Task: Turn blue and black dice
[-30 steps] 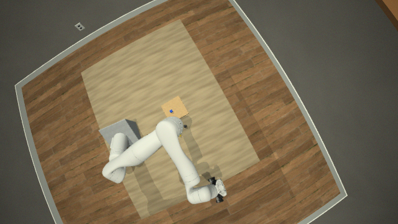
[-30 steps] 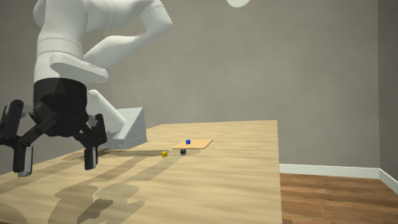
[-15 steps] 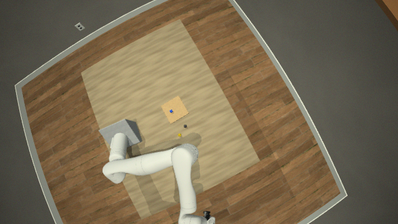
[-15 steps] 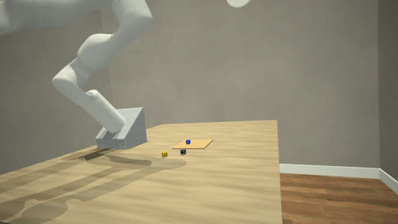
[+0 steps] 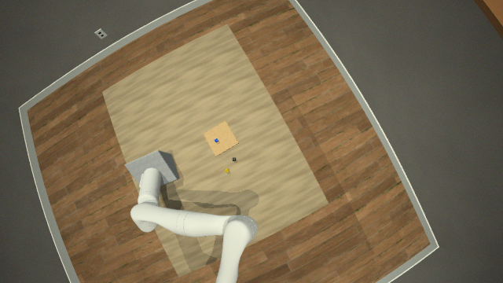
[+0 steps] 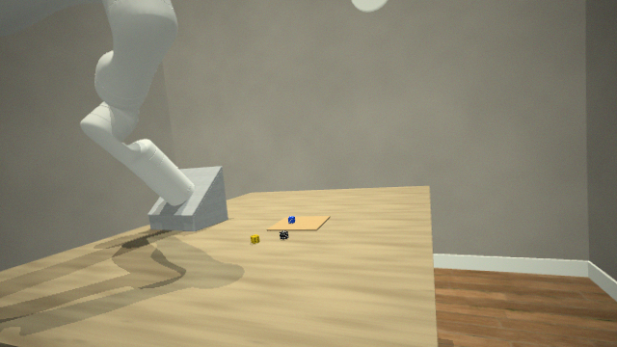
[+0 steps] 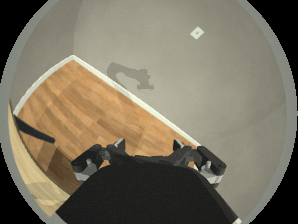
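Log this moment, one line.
gripper: open, empty | small blue die: on tan square mat | small black die: off mat

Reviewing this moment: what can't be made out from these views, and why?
- Top faces of the blue die, black die and yellow die: too small in top and exterior views.
- Gripper: cut off by the frame in top and exterior views; wrist view shows it open, empty.
- Dice and mat: outside the wrist view, which faces floor and wall.
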Robot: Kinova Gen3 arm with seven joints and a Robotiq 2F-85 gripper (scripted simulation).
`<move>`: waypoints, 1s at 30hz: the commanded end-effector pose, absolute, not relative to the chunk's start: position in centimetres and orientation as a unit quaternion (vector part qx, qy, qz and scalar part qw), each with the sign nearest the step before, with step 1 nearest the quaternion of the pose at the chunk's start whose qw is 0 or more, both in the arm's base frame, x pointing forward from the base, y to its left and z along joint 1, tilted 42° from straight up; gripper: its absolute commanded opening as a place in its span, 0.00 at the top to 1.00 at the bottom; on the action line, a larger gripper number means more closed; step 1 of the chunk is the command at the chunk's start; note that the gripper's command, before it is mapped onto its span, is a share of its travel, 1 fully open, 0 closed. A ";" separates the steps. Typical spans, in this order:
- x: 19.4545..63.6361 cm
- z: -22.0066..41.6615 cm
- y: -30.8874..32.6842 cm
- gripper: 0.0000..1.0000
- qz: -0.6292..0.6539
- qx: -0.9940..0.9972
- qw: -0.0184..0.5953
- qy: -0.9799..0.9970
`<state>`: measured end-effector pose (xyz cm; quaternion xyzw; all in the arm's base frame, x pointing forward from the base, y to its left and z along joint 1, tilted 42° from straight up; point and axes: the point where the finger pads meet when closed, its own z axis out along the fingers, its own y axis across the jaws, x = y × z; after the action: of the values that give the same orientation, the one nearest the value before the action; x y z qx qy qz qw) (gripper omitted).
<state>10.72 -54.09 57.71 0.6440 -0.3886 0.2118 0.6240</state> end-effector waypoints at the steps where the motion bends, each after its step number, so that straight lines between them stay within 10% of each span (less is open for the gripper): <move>1: 4.1 59.9 -54.0 0.00 0.214 0.599 0.635 -0.439; 30: -32.7 70.4 -35.8 0.00 0.207 0.196 0.703 -0.651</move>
<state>-28.24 -39.73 70.08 0.2484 -0.6322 0.2132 0.7023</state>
